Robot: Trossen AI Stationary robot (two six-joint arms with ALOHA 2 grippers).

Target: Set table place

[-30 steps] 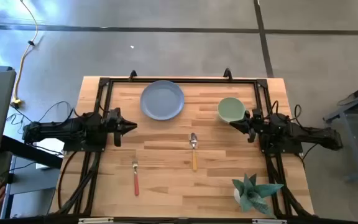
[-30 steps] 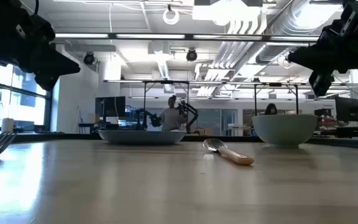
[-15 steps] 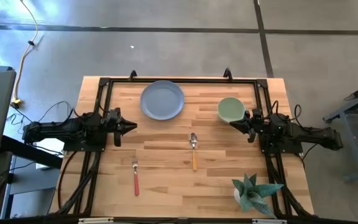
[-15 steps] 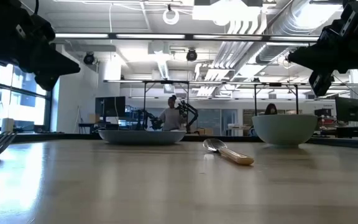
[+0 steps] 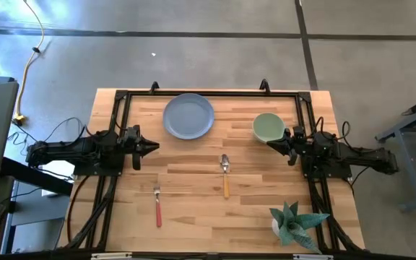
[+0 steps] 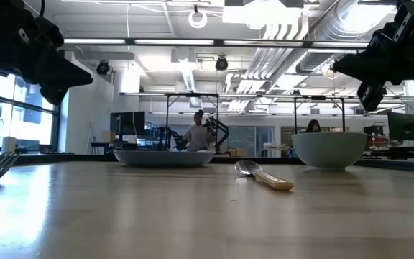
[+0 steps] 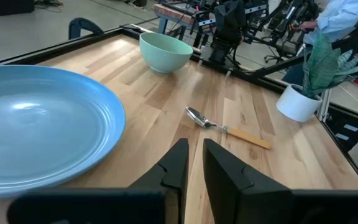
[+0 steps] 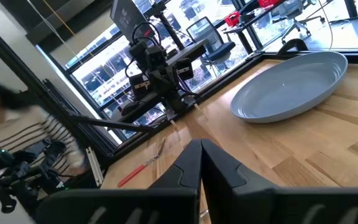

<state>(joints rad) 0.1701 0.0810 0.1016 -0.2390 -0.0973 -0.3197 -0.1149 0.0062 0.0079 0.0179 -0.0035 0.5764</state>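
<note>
The round blue-grey plate (image 5: 188, 116) lies flat near the table's far edge. The pale green bowl (image 5: 268, 127) stands upright to its right. The orange-handled spoon (image 5: 225, 175) lies mid-table, its bowl end toward the far edge. The red-handled fork (image 5: 157, 206) lies left of the spoon, nearer the near edge. My left gripper (image 5: 154, 146) hovers shut above the table's left part, pointing right, with the plate (image 7: 36, 124) in front of it. My right gripper (image 5: 269, 141) hovers shut just beside the bowl's near side and above it (image 6: 365, 72), pointing left.
A spiky teal-green plant in a white pot (image 5: 295, 222) stands at the near right corner. The black rail frame (image 5: 208, 93) runs along the table's far edge and both sides. Bare wood (image 5: 193, 162) lies between the plate and the cutlery. A person (image 8: 17, 143) shows beyond the table's left side.
Both arms and all tableware have kept still. A person's hand that showed beside the table's near left corner a second ago has gone from the high view.
</note>
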